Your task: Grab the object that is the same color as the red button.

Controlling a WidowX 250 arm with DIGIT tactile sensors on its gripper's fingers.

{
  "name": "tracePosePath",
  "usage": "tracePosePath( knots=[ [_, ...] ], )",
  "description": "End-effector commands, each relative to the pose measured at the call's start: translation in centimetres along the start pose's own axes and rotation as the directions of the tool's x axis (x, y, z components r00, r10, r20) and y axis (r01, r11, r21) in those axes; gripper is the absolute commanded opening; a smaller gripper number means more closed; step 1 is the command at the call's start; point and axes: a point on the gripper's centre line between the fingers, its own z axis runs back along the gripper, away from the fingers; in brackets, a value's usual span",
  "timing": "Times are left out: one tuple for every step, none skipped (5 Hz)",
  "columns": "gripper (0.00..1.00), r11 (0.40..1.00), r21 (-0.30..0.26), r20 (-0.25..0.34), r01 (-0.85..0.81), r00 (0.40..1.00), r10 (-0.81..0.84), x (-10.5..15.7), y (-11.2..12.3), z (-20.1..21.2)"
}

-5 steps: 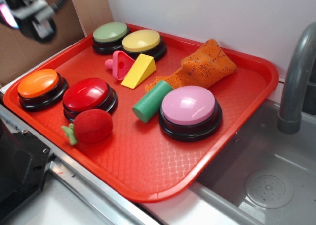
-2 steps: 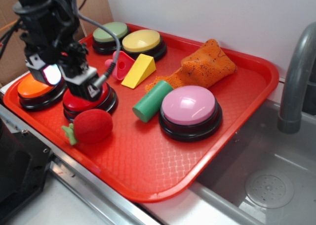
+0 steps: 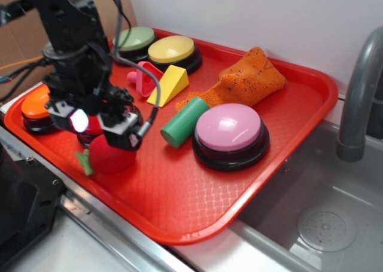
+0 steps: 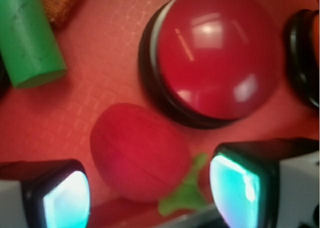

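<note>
The red plush strawberry (image 3: 108, 156) with its green stem lies near the front left edge of the red tray (image 3: 179, 206). In the wrist view the strawberry (image 4: 137, 153) sits between my two fingers, apart from both. My gripper (image 3: 102, 131) hangs just above it, open, with nothing in it; in the wrist view the gripper (image 4: 150, 198) frames the strawberry. The glossy red button (image 4: 217, 57) on its black base stands right behind the strawberry; in the exterior view it (image 3: 90, 126) is mostly hidden by my arm.
An orange button (image 3: 33, 107), green button (image 3: 134, 40), yellow button (image 3: 173, 49) and pink button (image 3: 229, 128) stand on the tray, with a green cylinder (image 3: 182, 122), yellow wedge (image 3: 169, 83), pink triangular piece (image 3: 143, 78) and orange cloth (image 3: 245, 81). A sink and faucet (image 3: 359, 98) lie right.
My arm has come in from the upper left and dropped down toward the front, from over the red button to just above the strawberry.
</note>
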Motion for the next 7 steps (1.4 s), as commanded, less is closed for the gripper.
tracePosePath(
  knots=[
    [1.00,0.996,-0.032,-0.028,-0.084,0.996,0.083,0.1,-0.6,-2.2],
    [1.00,0.991,-0.026,-0.037,-0.131,0.991,0.130,0.2,-0.2,-3.3],
    [0.00,0.985,-0.014,-0.017,-0.171,0.985,0.170,0.3,0.2,-3.2],
    [0.00,0.991,-0.025,-0.019,-0.132,0.991,0.132,0.7,0.1,-1.7],
    [0.00,0.997,-0.044,0.009,-0.059,0.998,0.060,2.1,-0.4,1.5],
    [0.00,0.995,-0.081,0.072,0.054,0.996,-0.048,4.9,-0.5,6.6],
    [0.00,0.987,-0.087,0.075,0.133,0.989,-0.127,6.9,0.4,10.7]
  ],
)
